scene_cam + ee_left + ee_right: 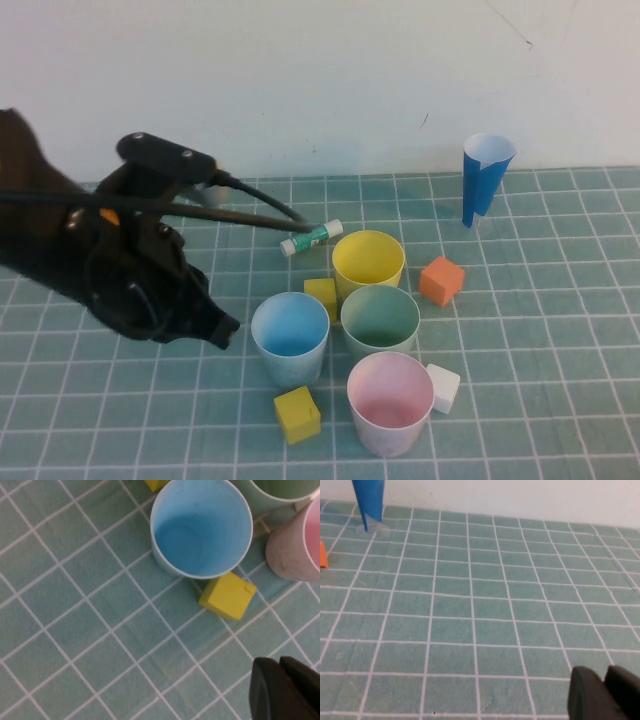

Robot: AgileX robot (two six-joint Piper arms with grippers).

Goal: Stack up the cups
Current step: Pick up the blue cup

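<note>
Cups: four pastel tapered ones, all upright and open-mouthed, bunched in the middle of the green-gridded tabletop (pixel 560 330), none nested in another yet
Blue cup (pixel 290 338): left side of the bunch, nothing inside it going by the left wrist view
Yellow cup (pixel 368 262): back of the bunch, farthest from the robot
Green cup (pixel 380 322): in the centre, just in front of the yellow one and right of the blue one
Pink cup (pixel 389 402): front of the bunch, closest to the robot
Left pincer (pixel 222 333): shut and holding nothing, just left of the blue cup's rim, apart from it, tip pointing at the cup
Left arm: comes in from the left edge, black body angled down toward the cups, cable looping over the top
Right pincer (pixel 607 692): not in the high view; its wrist camera looks over bare grid toward the blue paper cone (pixel 485 176), well away from the cups; fingers nearly together, nothing between them
Extras: yellow cube (pixel 297 414) in front of the blue cup, another yellow cube (pixel 321 295) tucked between the blue and yellow cups, orange cube (pixel 441 280) right of the yellow cup, white cube (pixel 442 387) touching the pink cup, glue stick (pixel 311 237) lying behind the bunch
</note>
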